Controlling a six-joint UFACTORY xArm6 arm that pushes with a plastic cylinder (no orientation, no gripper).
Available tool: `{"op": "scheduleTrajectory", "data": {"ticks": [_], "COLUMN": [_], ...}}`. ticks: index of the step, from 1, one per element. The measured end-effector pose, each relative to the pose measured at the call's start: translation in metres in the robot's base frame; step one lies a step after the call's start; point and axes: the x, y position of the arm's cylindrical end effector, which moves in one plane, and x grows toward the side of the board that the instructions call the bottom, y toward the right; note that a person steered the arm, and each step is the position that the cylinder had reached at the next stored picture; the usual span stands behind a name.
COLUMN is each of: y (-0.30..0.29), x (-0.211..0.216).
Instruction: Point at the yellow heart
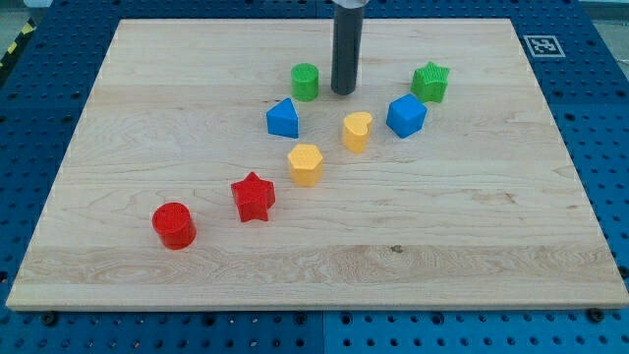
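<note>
1. Pale wooden board (pixel 472 226) lies on a blue perforated bench, with eight small blocks scattered across its upper and left parts.
2. I see my tip (pixel 343 92) resting near the view's top centre, just right of the green cylinder (pixel 306 81) and above the yellow heart (pixel 357 130).
3. I have no fingers on this rig; the rod ends bare and holds nothing.
4. The yellow heart sits between the blue triangular block (pixel 283 118) at its left and the blue cube (pixel 406 115) at its right, with the yellow hexagon (pixel 306 163) below-left.
5. I judge the approach as under way: my tip is near the heart but apart from it.
6. Next calls for a short slide toward the view's bottom, slightly right, stopping just beside the heart without nudging it.
</note>
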Motion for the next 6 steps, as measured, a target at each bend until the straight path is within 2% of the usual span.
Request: {"op": "scheduleTrajectory", "data": {"ticks": [3,4,6], "y": [-0.033,-0.020,0.033], "x": [0.000,0.000,0.028]}}
